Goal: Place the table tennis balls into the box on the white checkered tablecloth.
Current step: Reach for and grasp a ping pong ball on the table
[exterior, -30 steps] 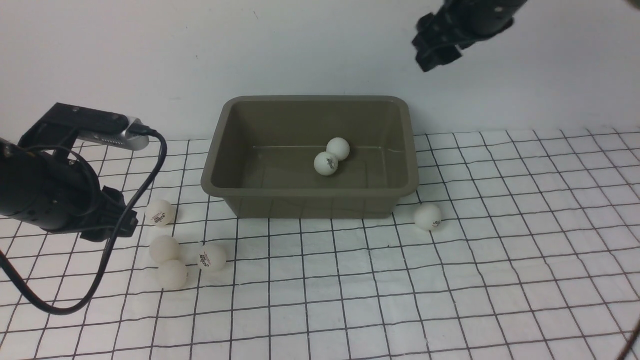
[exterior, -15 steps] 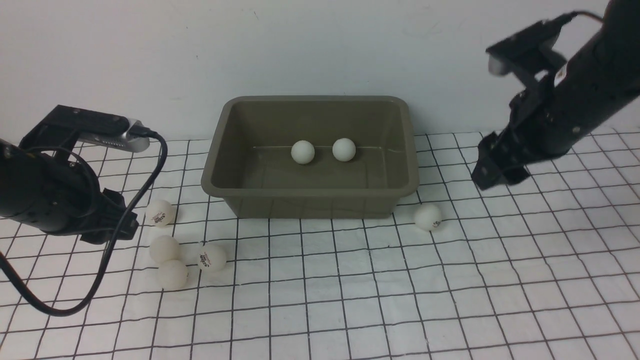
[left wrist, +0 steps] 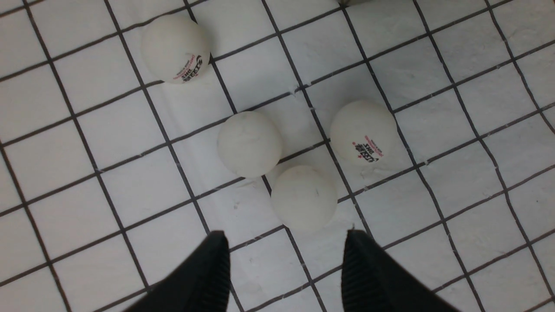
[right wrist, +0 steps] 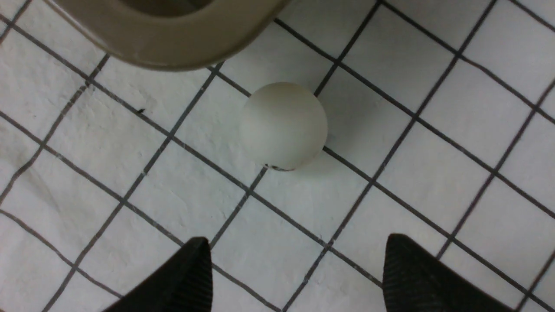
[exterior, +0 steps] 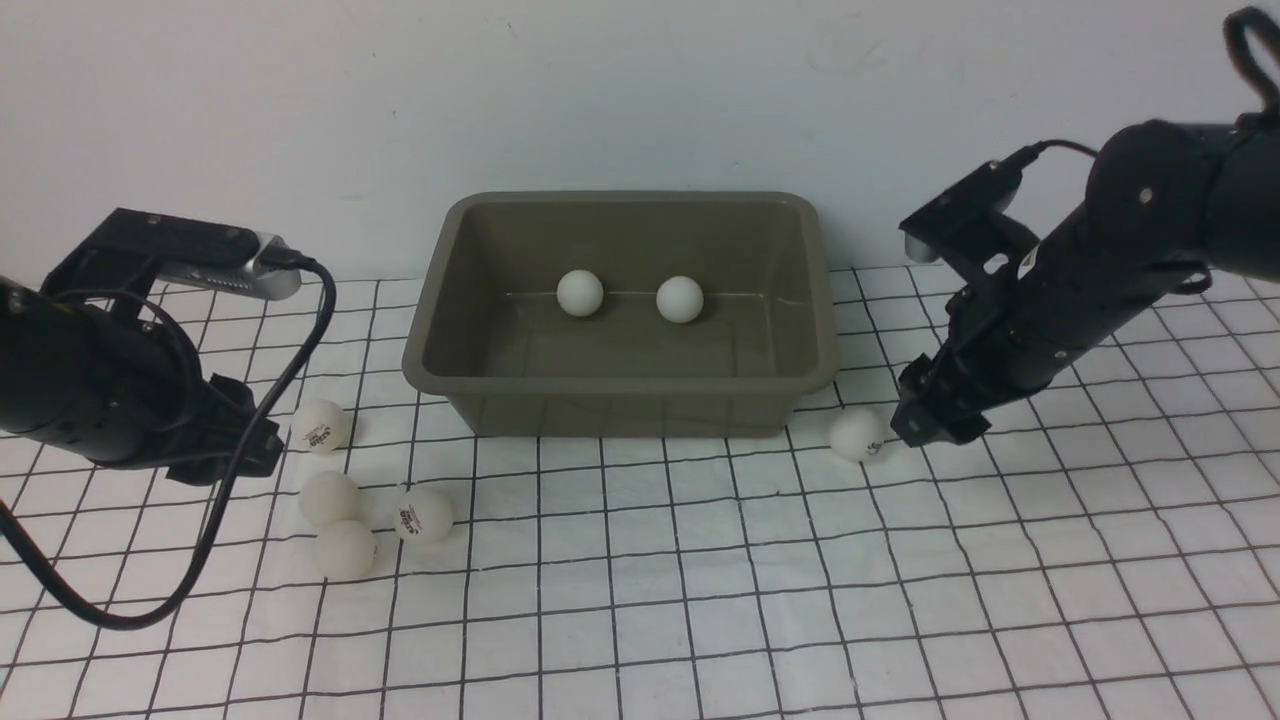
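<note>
The olive-green box (exterior: 620, 410) stands on the white checkered tablecloth (exterior: 700, 600) with two table tennis balls inside, one (exterior: 580, 293) left of the other (exterior: 680, 299). A single ball (exterior: 857, 434) (right wrist: 284, 125) lies by the box's front right corner (right wrist: 173, 43). My right gripper (exterior: 925, 420) (right wrist: 297, 242) hangs just right of it, open and empty. Several balls lie left of the box, at the cloth's near left (exterior: 321, 426) (exterior: 329, 498) (exterior: 345, 549) (exterior: 424, 514). My left gripper (exterior: 235, 445) (left wrist: 286, 236) is open just short of the nearest ball (left wrist: 303, 197).
A plain white wall rises right behind the box. A black cable (exterior: 250, 480) loops down from the left wrist camera over the cloth. The cloth is slightly wrinkled.
My right arm has swung down from above the box to the cloth beside the lone ball. One ball inside the box rolled left, away from the other. The left arm stayed put.
</note>
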